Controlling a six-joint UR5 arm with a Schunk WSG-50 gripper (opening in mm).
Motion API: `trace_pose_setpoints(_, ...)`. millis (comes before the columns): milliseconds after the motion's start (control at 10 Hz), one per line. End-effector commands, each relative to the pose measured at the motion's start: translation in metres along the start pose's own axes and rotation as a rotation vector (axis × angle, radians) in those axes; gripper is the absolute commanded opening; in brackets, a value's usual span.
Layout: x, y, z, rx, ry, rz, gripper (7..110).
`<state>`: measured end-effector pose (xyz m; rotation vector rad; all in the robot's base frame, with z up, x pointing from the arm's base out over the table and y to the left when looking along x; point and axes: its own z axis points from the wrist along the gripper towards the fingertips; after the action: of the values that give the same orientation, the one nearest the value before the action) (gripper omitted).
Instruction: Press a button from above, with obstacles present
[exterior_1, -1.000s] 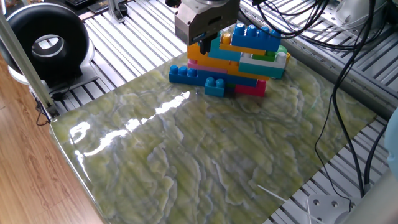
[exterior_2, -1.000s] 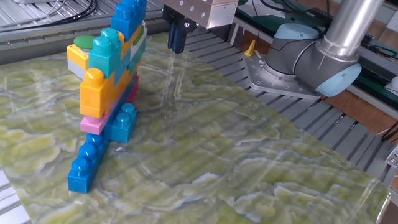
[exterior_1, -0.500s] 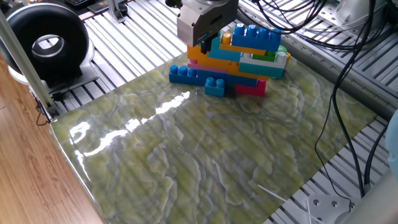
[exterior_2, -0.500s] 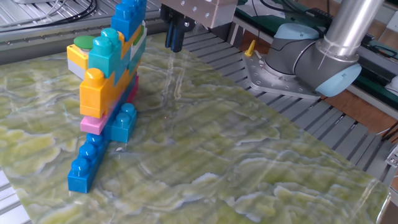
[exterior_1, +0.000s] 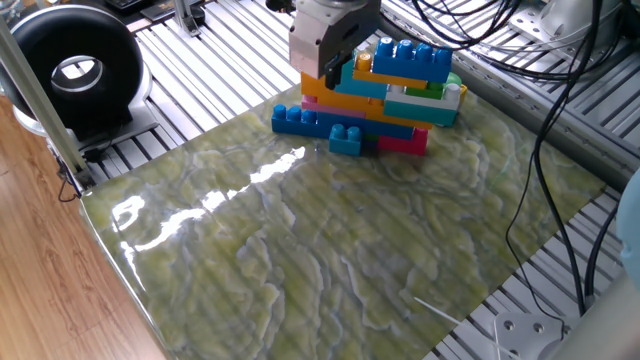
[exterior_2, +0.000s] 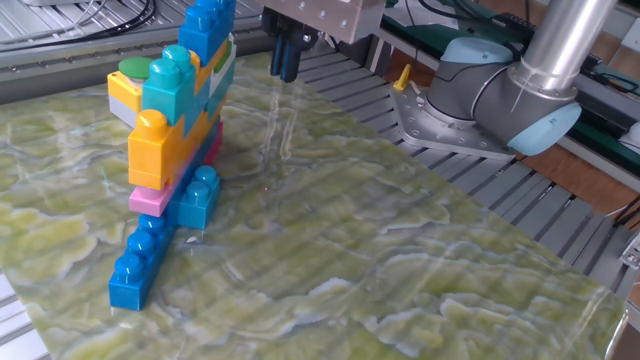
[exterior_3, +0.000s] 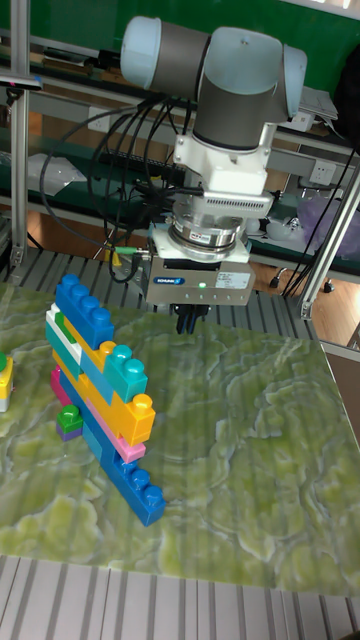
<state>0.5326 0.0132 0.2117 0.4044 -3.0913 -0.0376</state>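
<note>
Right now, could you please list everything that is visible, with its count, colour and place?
brick pile: one stack, blue, orange, teal, pink, green, yellow, at the mat's edge.
mat: one, green-yellow marbled, covering the table.
round device: one, black with silver centre, beside the mat in one fixed view.
cables: several, black, behind the mat.
small yellow piece: one, at the tall view's left edge.
arm: one, grey.
pincer: one, dark fingers pointing down, above the mat beside the pile.

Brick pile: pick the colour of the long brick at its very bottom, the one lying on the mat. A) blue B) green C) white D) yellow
A: the long brick lying on the marbled mat under the brick pile is blue, with orange, teal and pink bricks stacked above it.
</note>
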Motion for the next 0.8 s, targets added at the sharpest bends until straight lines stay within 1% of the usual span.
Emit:
trace_pose_setpoints(0,0.007,0.005,-0.001,-0.024,0.026,-0.123,7)
trace_pose_setpoints(100,0.009,0.004,-0.001,-0.018,0.033,-0.135,7)
trace_pose_setpoints(200,0.014,-0.009,-0.002,0.030,0.057,-0.128,7)
trace_pose_setpoints(300,0.013,-0.007,-0.002,0.023,0.053,-0.165,7)
trace_pose_setpoints(400,0.010,0.000,-0.001,-0.006,0.037,-0.185,7)
trace_pose_setpoints(500,0.010,0.003,-0.001,-0.017,0.037,-0.172,7)
trace_pose_setpoints(600,0.005,-0.005,-0.001,0.018,0.021,-0.159,7)
trace_pose_setpoints(700,0.002,-0.006,-0.001,0.020,0.010,-0.143,7)
